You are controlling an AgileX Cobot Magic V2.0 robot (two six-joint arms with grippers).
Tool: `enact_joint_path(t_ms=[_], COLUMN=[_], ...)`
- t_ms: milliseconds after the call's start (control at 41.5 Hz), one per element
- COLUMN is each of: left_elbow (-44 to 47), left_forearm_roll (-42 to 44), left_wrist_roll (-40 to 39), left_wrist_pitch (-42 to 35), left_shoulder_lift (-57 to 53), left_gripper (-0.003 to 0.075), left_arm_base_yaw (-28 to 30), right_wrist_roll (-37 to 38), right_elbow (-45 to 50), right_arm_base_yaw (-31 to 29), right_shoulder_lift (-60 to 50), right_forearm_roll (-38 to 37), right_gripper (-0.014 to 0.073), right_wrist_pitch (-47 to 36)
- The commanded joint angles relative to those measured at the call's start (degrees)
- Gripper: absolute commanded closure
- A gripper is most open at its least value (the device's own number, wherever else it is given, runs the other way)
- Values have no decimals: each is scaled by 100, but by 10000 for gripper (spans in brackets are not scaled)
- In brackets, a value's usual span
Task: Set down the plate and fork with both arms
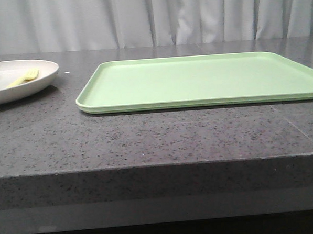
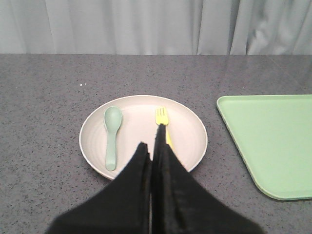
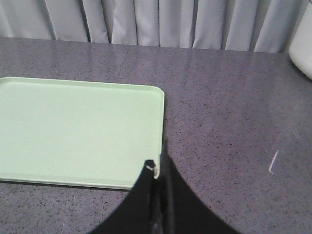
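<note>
The off-white plate [image 2: 185,131] lies on the dark stone table, at the far left in the front view [image 1: 44,70]. The yellow fork [image 2: 162,116] lies in it, tines pointing away; it shows in the front view [image 1: 24,78] too. A pale green spoon [image 2: 112,134] lies beside it in the plate. My left gripper [image 2: 152,141] is shut and empty, held above the plate's near side, its tips over the fork's handle. My right gripper [image 3: 157,163] is shut and empty, above the near right corner of the light-green tray [image 3: 73,131]. Neither gripper shows in the front view.
The light-green tray [image 1: 207,77] lies flat in the middle of the table, right of the plate; its corner shows in the left wrist view [image 2: 268,141]. A white object [image 3: 303,44] stands at the far right edge. Grey curtains hang behind the table.
</note>
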Motion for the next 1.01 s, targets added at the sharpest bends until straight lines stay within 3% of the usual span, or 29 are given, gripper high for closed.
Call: enact_joint_path(t_ms=[0, 193, 265, 313, 458, 554, 988], left_elbow=[-146, -146, -146, -146, -146, -146, -146], left_forearm_roll=[-85, -75, -114, -102, 101, 111, 47], left_wrist_roll=[-10, -10, -54, -54, -54, -54, -54], left_wrist_pitch=[-408, -475, -514, -526, -526, -526, -672], left_shoulder_lift=[88, 88, 88, 88, 88, 88, 88], left_gripper=[739, 738, 715, 649, 272, 122, 111], left_arm_base_yaw=[-3, -3, -3, -3, -3, -3, -3], right_wrist_roll=[-37, -37, -37, -37, -37, -37, -37], right_elbow=[-204, -204, -187, -187, -187, -187, -187], right_arm_base_yaw=[-29, -29, -29, -29, -29, -29, -29], right_shoulder_lift=[81, 81, 81, 81, 81, 81, 81], right_forearm_roll=[-52, -52, -52, -52, -63, -63, -63], right_gripper=[711, 708, 657, 565, 174, 48, 41], right_wrist_pitch=[-451, -470, -485, -512, -464, -445, -450])
